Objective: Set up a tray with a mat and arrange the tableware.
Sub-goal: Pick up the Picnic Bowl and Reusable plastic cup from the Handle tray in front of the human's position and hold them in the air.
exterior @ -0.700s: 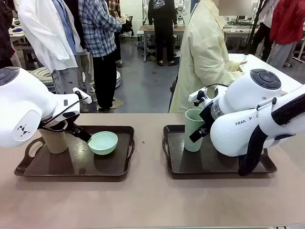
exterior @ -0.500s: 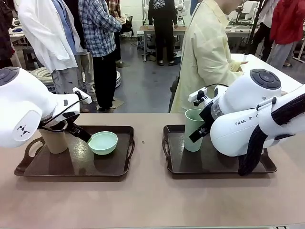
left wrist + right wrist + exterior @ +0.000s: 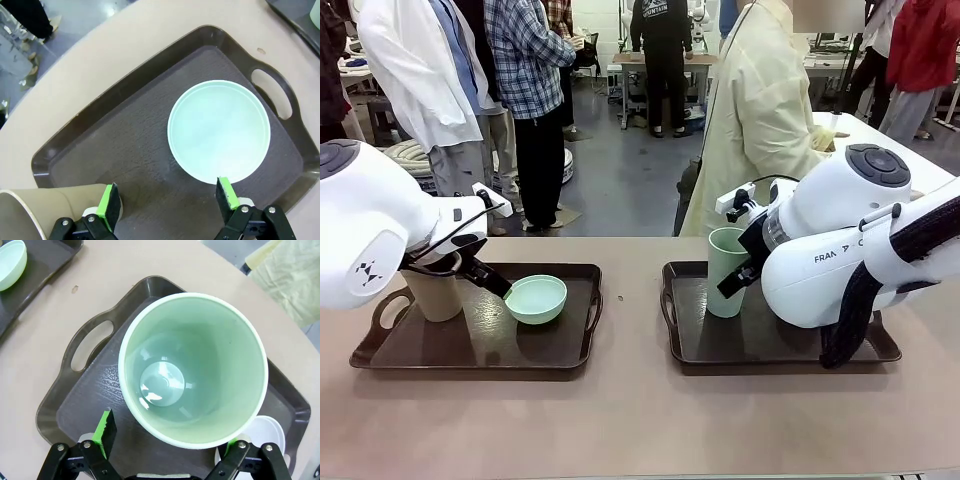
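1. Hovering released over the left tray (image 3: 100,102), left end effector (image 3: 167,197) faces the mint bowl (image 3: 218,131) just ahead.
2. Right end effector (image 3: 168,439), released, straddles the upright pale green tumbler (image 3: 192,370) on the right tray (image 3: 70,407).

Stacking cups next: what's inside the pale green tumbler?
Nothing: the pale green tumbler shows a bare, glossy bottom. Its rim covers part of the whitish bowl beside it.
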Controlling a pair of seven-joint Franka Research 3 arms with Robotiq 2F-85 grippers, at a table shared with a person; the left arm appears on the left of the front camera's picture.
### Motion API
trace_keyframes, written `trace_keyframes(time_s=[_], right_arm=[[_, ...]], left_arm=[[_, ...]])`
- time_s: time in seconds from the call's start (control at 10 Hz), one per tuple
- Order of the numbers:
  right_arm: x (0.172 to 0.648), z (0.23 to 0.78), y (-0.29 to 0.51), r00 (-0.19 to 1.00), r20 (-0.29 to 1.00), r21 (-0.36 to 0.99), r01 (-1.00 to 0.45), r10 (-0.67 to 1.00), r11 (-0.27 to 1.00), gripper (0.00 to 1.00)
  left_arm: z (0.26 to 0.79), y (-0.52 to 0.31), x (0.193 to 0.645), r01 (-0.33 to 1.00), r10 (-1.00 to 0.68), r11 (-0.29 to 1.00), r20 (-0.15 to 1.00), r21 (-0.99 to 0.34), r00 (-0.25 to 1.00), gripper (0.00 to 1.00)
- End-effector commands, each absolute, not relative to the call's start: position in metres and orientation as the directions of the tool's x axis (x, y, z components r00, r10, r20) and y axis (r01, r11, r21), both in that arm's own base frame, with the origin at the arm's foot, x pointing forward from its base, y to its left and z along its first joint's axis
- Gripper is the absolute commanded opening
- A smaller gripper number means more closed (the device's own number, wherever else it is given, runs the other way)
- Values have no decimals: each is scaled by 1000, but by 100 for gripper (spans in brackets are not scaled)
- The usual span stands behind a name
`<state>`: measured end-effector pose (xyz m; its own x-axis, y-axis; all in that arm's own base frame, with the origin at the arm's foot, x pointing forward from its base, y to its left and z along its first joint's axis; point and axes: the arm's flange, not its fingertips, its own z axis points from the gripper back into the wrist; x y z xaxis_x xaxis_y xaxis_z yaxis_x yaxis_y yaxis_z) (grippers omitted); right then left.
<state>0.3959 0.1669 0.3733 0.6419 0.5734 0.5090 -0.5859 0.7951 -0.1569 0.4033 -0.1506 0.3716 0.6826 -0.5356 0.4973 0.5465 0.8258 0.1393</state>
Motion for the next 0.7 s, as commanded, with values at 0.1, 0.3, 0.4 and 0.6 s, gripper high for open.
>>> trace_keyframes(time_s=[0.1,0.3,0.4,0.6], right_arm=[[396,373,167,642,509,-157,-586,573,795,100],[396,373,167,642,509,-157,-586,573,795,100],[396,373,167,642,509,-157,-586,573,795,100],[389,388,167,651,474,-213,-569,593,795,100]], left_arm=[[372,-150,403,546,-535,826,497,139,683,100],[372,-150,403,546,-535,826,497,139,683,100],[372,-150,403,546,-535,826,497,139,683,100],[389,-153,379,530,-555,825,454,194,697,100]])
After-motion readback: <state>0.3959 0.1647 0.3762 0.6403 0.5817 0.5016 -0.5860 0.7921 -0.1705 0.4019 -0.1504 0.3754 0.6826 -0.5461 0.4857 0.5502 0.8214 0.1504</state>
